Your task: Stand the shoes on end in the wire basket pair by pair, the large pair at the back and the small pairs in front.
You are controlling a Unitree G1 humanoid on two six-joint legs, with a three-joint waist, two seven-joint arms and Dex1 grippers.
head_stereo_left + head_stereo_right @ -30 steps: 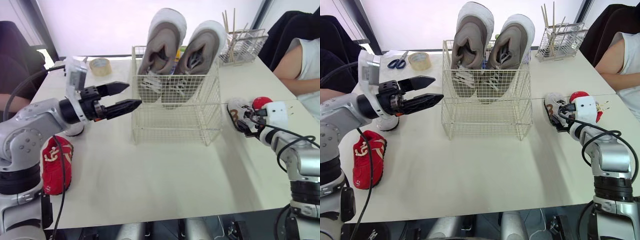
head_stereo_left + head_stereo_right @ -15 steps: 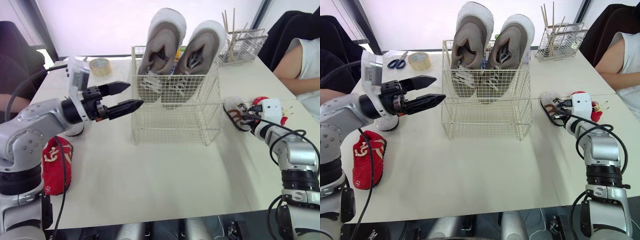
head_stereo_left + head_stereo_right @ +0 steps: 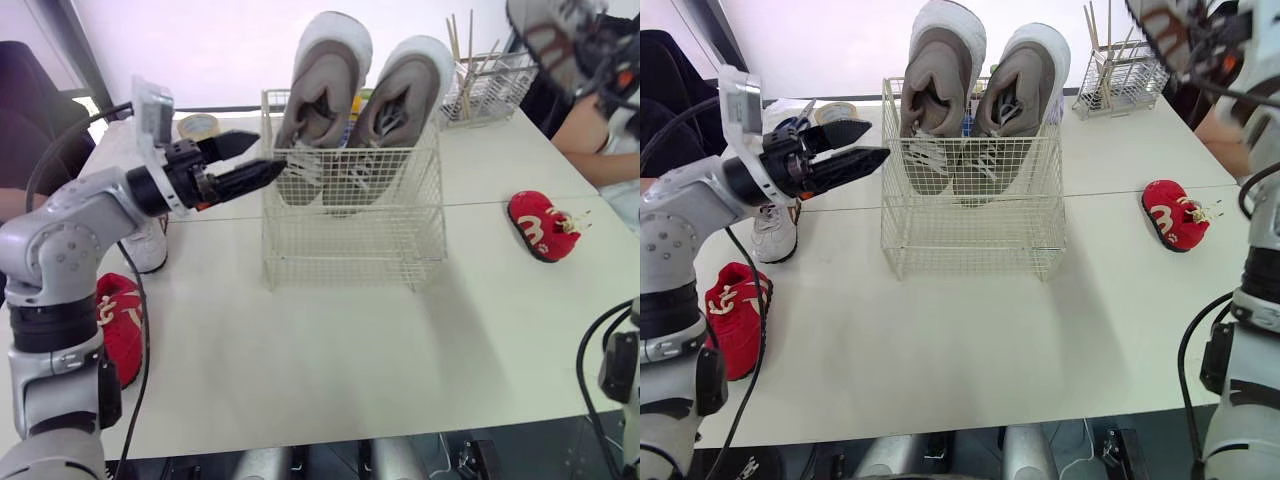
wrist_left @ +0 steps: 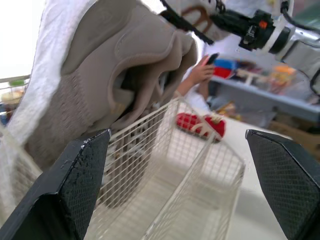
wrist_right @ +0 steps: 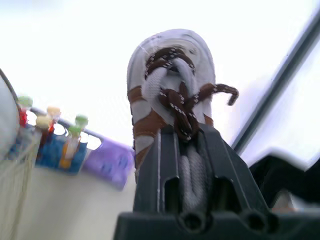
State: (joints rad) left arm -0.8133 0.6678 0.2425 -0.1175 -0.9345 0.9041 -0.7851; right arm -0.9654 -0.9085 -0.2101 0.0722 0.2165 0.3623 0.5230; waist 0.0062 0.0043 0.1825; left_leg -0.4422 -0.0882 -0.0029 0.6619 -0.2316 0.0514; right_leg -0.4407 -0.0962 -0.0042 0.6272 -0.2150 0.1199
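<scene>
the right gripper [image 5: 184,132] was raised high above the far right corner of the table [image 3: 330,350], its two black fingers clamped on a small brown-and-white shoe [image 5: 170,65]. the fingers pinched the shoe's laces and tongue, and the toe stood up beyond the fingertips. nothing else touched that shoe.

the left gripper [image 3: 271,153] hung at the upper left rim of the wire basket [image 3: 350,240], fingers spread well apart and holding nothing. its tips pointed at the left shoe of the large grey pair [image 3: 325,90]; whether a tip touched the wire or the shoe could not be told.

the basket stood at the middle of the table, toward the far edge. the large grey pair stood on end at the back of it, side by side, white soles rising above the rim. the front of the basket held no shoes.

a small red shoe [image 3: 540,225] lay on the table near the right edge, well apart from the basket. another red shoe [image 3: 120,330] lay at the left edge, and a small white shoe [image 3: 773,232] just beyond it, under the left arm. a roll of tape [image 3: 200,126] sat near the far left corner, and a wire rack of sticks [image 3: 485,85] near the far right corner.
</scene>
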